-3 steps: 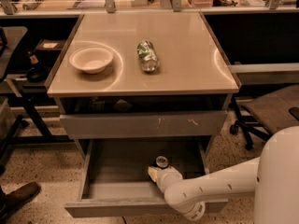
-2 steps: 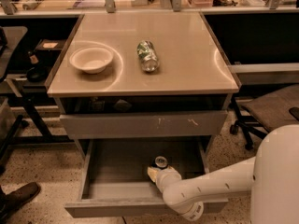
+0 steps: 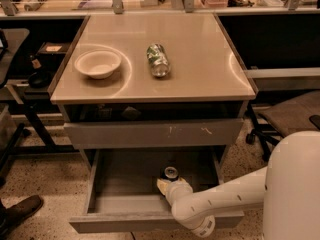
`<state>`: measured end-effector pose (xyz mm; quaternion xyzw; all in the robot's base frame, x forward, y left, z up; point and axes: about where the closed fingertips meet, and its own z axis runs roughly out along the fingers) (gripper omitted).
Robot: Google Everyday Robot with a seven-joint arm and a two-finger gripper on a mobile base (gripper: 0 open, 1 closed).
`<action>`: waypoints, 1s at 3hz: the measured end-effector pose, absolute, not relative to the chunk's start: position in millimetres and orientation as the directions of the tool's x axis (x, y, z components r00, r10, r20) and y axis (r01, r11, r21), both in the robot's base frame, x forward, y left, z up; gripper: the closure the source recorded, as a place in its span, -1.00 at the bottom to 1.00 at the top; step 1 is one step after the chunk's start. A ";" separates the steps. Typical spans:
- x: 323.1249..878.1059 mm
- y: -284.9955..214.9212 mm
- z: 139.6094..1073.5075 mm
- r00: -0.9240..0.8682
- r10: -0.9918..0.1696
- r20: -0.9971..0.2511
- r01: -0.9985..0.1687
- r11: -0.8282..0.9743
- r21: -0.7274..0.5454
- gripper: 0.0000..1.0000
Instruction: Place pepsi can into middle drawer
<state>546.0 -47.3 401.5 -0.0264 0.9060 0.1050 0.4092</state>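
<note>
My gripper (image 3: 168, 185) sits inside the open middle drawer (image 3: 125, 190), right against the upright pepsi can (image 3: 170, 173). It grips the can.

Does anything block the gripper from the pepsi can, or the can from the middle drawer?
Nothing visible does. The pepsi can stands inside the open middle drawer, with the gripper right at its near side.

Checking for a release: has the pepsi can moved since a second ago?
Yes, slightly left, with the gripper. The pepsi can is still under the scuffed drawer front, inside the middle drawer, the gripper just in front of it.
</note>
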 end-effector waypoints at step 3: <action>543.7 -45.5 401.9 -0.657 0.027 -0.754 -0.134 0.979 0.152 0.18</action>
